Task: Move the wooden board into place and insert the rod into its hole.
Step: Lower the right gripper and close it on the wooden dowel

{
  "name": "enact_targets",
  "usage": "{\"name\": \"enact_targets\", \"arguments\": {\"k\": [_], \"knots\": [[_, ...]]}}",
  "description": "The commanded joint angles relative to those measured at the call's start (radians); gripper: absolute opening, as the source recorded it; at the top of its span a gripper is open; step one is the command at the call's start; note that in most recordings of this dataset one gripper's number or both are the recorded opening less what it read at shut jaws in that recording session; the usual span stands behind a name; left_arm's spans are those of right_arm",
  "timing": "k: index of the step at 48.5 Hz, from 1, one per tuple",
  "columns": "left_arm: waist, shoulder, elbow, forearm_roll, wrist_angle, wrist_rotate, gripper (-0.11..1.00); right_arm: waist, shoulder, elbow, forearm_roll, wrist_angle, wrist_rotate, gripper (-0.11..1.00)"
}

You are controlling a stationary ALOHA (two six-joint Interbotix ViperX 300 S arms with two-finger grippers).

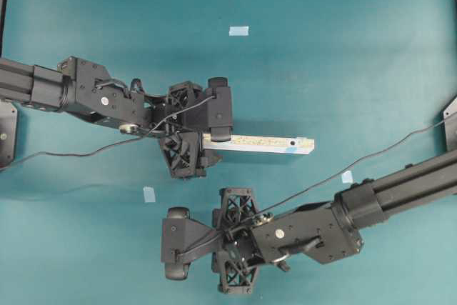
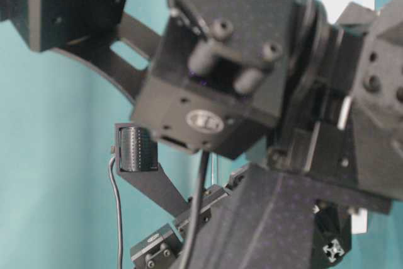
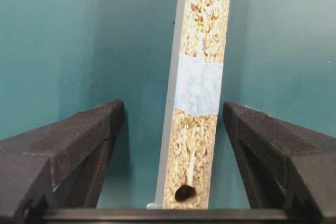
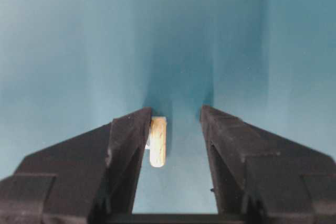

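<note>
table (image 1: 343, 41): teal mat, a few pale tape squares (image 1: 238, 31) scattered on it.
left gripper (image 3: 170, 145): jaws wide apart, straddling the wooden board, touching neither side; holds nothing.
right gripper (image 4: 176, 129): jaws part-way apart around the rod; left finger (image 4: 128, 145) touches or nearly touches it, right one apart. Not gripped yet by the look.
wooden board (image 1: 260, 143): on the table, standing on its long edge, chipboard edge up, long axis running away from the left wrist; near end between the left fingers.
hole (image 3: 184, 192): in the chipboard edge at the end nearest the left wrist.
rod (image 4: 157, 141): lies on the table between the right fingers, long axis in line with them; right arm is nearer.
views: only the right wrist view shows the rod; overhead hides it under the gripper. The left wrist view shows the hole. Table-level view is blocked by arm hardware.
</note>
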Motion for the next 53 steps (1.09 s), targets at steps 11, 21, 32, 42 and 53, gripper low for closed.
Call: {"name": "enact_targets", "arguments": {"k": [11,21,32,42,53], "knots": [[-0.009,-0.037,-0.008,0.002,-0.005,-0.002,0.82,0.012,-0.018,-0.041,-0.011,0.021,0.003,0.43],[-0.009,-0.037,-0.005,0.002,-0.005,-0.002,0.82,0.012,-0.018,-0.051,-0.021,0.032,0.003,0.43],[-0.009,-0.037,-0.006,0.003,-0.006,-0.002,0.82,0.012,-0.017,-0.051,-0.029,0.031,0.005,0.42],[-0.009,-0.037,-0.005,0.002,-0.005,-0.002,0.82,0.011,-0.009,-0.051,-0.028,0.031,0.006,0.42],[-0.009,-0.037,-0.005,0.003,-0.005,-0.002,0.82,0.012,-0.003,-0.051,-0.029,0.029,0.015,0.31]]}}
